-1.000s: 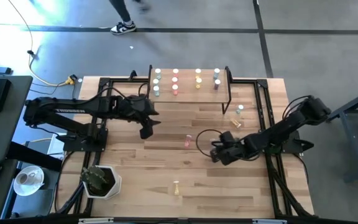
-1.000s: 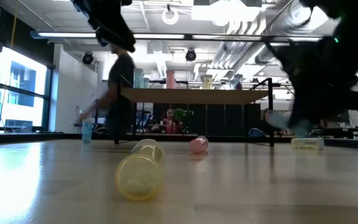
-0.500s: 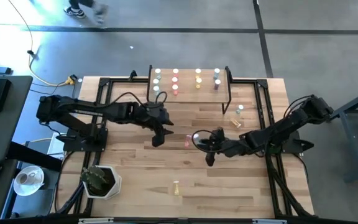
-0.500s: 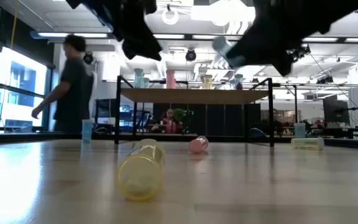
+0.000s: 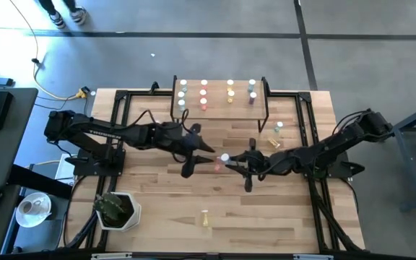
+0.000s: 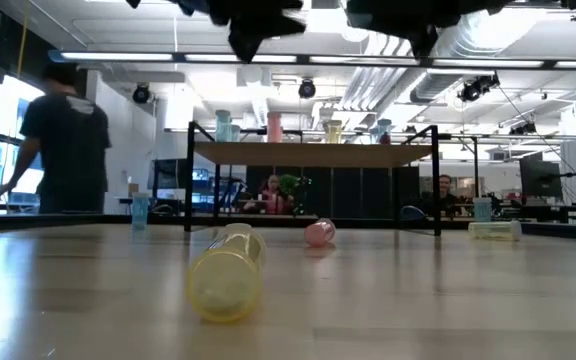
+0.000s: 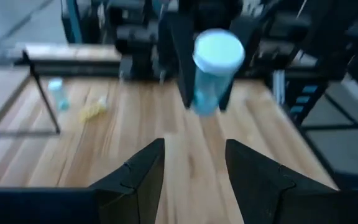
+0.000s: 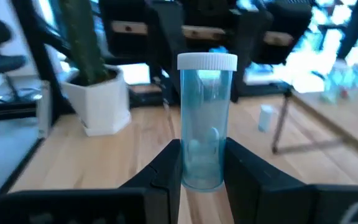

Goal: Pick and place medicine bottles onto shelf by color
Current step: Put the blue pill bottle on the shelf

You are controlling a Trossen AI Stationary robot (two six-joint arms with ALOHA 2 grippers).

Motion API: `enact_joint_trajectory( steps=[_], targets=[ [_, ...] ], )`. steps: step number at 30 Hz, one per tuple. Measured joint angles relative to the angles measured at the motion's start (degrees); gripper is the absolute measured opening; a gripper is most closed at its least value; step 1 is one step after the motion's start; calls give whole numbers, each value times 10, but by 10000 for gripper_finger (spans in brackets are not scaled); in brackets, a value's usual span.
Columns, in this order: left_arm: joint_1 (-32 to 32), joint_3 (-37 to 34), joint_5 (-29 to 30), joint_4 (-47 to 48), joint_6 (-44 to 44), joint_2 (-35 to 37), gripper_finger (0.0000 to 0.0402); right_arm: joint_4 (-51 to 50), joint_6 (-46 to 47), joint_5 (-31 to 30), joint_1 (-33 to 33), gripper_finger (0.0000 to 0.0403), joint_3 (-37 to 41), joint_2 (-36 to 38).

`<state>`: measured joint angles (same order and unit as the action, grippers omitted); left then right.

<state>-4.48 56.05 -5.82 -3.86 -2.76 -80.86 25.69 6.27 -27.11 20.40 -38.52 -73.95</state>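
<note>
My right gripper [image 5: 235, 160] is shut on a blue medicine bottle [image 8: 204, 124] with a white cap [image 5: 224, 157], held above the table's middle. My left gripper [image 7: 194, 168] stands open, facing that cap [image 7: 218, 51] from the table's left side with a gap between them. A pink bottle [image 5: 217, 165] lies on its side on the table under the two grippers. A yellow bottle [image 6: 226, 275] lies on its side nearer the front edge. The shelf [image 5: 219, 108] stands at the far edge with several bottles upright on its top in rows. My right gripper pinches the blue bottle's bottom end [image 8: 202, 169] between its two fingers. The fingers come about level from the table's right. The bottle is lifted clear of the table and stands about upright in the fingertips, cap end up.
A pale bottle [image 5: 279, 126] and a yellow one [image 5: 273, 142] sit on the table to the right of the shelf. A potted plant [image 5: 116, 209] stands at the near left corner. A person [image 6: 63, 140] walks in the room beyond the table.
My right gripper has risen off the table with the blue bottle, gone toward the table's left and rolled, so the cap now faces up. My left gripper has gone toward the table's right and tipped up toward level.
</note>
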Motion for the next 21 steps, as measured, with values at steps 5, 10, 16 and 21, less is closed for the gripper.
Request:
enact_joint_trajectory(
  steps=[5, 10, 16, 21],
  targets=[
    [2, 0, -1, -55, 0, 0, 159, 49, -48, 47, -18, 79, 0, 0],
    [1, 0, 0, -84, 0, 0, 159, 57, -53, 62, -35, 79, 0, 1],
    [1, 0, 0, -112, -1, 0, 159, 68, -53, 67, -54, 79, 0, 0],
    [1, 0, 9, -131, -11, 0, 159, 93, -67, 101, -68, 79, 0, 0]
  ],
)
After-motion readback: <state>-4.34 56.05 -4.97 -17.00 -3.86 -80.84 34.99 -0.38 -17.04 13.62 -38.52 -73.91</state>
